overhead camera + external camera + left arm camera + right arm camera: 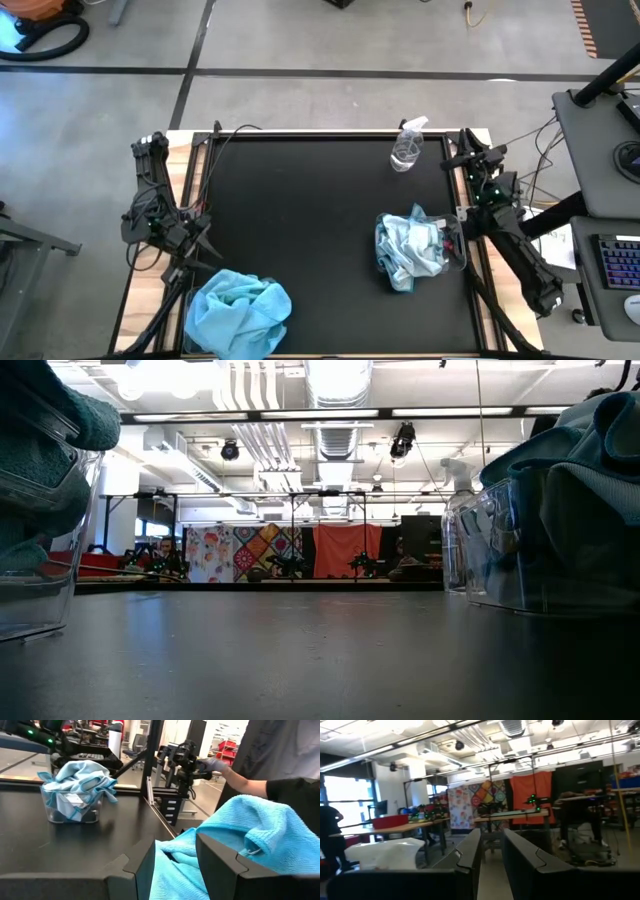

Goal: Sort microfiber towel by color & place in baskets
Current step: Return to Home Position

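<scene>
A heap of bright turquoise microfiber towels [238,312] fills the clear basket [30,600] at the table's near left. Paler blue towels [410,250] are piled in the other clear basket [70,812] at the right. My left gripper [175,865] is folded back at the table's left edge, level and open. It stands just short of the turquoise heap [250,835], with nothing between its fingers. My right gripper [492,865] is drawn back at the table's right edge [468,152]. It points out into the room, and its fingers stand a little apart on nothing.
A small clear spray bottle [407,148] stands at the far right of the black tabletop [300,220]. The middle of the table shows bare black surface. Beyond the table's edge a person's gloved hand and forearm [235,772] reach toward a dark device on a stand.
</scene>
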Controlling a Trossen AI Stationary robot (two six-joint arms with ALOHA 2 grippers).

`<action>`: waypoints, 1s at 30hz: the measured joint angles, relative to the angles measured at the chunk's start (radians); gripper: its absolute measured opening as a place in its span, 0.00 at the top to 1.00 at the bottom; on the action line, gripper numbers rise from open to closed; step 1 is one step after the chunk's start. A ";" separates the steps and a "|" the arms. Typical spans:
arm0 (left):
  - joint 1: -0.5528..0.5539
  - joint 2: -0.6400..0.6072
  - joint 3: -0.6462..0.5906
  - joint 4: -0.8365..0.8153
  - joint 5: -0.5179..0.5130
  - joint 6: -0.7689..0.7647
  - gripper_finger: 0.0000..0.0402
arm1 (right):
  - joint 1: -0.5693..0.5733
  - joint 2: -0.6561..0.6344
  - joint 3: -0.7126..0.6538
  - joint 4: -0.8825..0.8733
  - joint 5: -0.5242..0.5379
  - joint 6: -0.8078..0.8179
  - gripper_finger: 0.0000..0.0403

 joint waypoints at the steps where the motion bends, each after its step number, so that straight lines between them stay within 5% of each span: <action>1: 0.000 0.001 0.000 0.001 0.004 -0.002 0.68 | -0.007 0.000 0.000 0.000 0.000 0.000 0.83; 10: 0.000 0.002 0.000 0.012 0.156 0.033 0.68 | -0.012 0.016 0.004 -0.001 0.000 0.000 0.83; 22: 0.000 -0.001 -0.128 0.335 0.673 0.433 0.68 | -0.011 0.020 0.009 -0.001 0.000 0.000 0.83; 30: 0.000 -0.016 -0.196 0.416 0.700 0.443 0.68 | -0.011 0.020 0.011 -0.001 0.000 0.000 0.83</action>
